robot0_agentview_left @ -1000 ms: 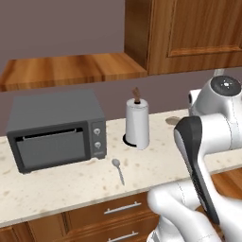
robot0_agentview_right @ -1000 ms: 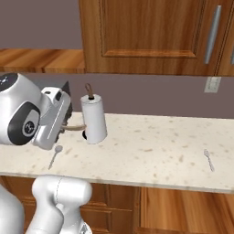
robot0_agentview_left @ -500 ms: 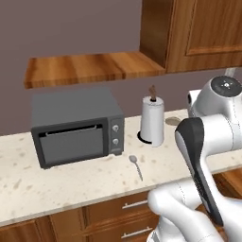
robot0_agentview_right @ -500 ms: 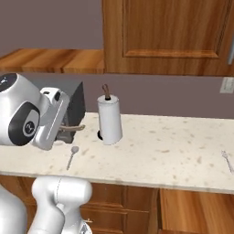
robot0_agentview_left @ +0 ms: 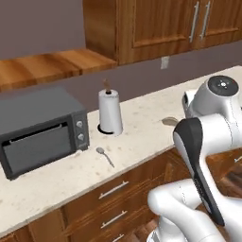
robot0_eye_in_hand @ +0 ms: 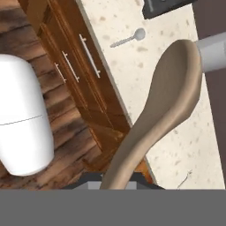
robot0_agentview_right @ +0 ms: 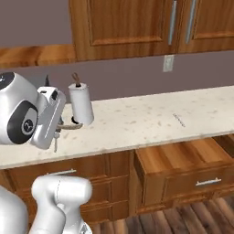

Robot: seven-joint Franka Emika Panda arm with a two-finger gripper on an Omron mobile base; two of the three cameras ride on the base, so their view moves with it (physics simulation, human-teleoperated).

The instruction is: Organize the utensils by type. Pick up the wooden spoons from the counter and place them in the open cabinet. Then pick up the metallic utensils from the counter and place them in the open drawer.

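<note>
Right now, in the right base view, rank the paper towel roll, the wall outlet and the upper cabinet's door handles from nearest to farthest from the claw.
1. Paper towel roll: on the counter, right beside the claw, which grips the wooden spoon.
2. Wall outlet: on the back wall, further right.
3. Door handles: high up, top right.

text: none legible | labels: none | brands: none | numbers: none
</note>
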